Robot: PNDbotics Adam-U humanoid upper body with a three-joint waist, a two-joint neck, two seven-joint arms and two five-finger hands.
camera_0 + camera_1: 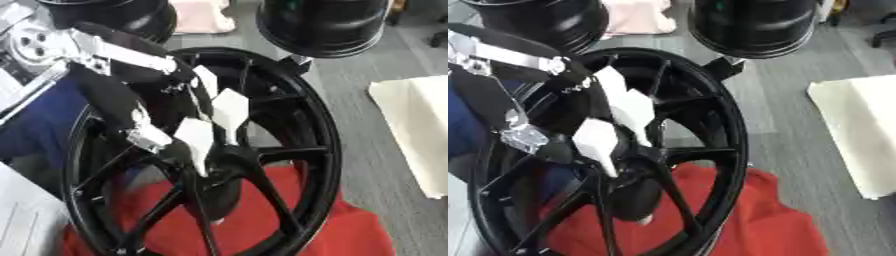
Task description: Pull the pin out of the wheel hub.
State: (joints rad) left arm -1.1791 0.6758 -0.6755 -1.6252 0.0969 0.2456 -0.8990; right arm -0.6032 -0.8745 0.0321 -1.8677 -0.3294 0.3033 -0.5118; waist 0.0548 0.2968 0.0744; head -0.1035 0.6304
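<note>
The wheel hub point(229, 165) sits at the middle of a black spoked wheel point(324, 150) that stands tilted over a red cloth point(350, 235) on a grey floor. In the left eye view the robot's left hand point(197, 135) comes in from the upper left on a black and silver arm point(96, 50) and reaches down through the wheel's face to the hub. Its black fingers point(229, 111) point down and inward, spread apart around the hub's middle; their tips touch or nearly touch it. Whether they are pinching the pin cannot be told, since the pin itself is not to be made out among the black spokes and the fingertips. Two more black wheels point(324, 25) stand behind, at the top edge, and a pale cream sheet point(416, 130) lies on the floor to the right, well apart from the wheel. No writing or brand mark can be read.

In the right eye view the same hand point(601, 137) shows further left, its black fingers point(627, 107) again apart and lying against the hub point(636, 165). A small pale shape point(646, 218) shows below the hub, near the red cloth point(772, 225); what it is cannot be told. No label is legible here either. The right hand shows in neither view.
</note>
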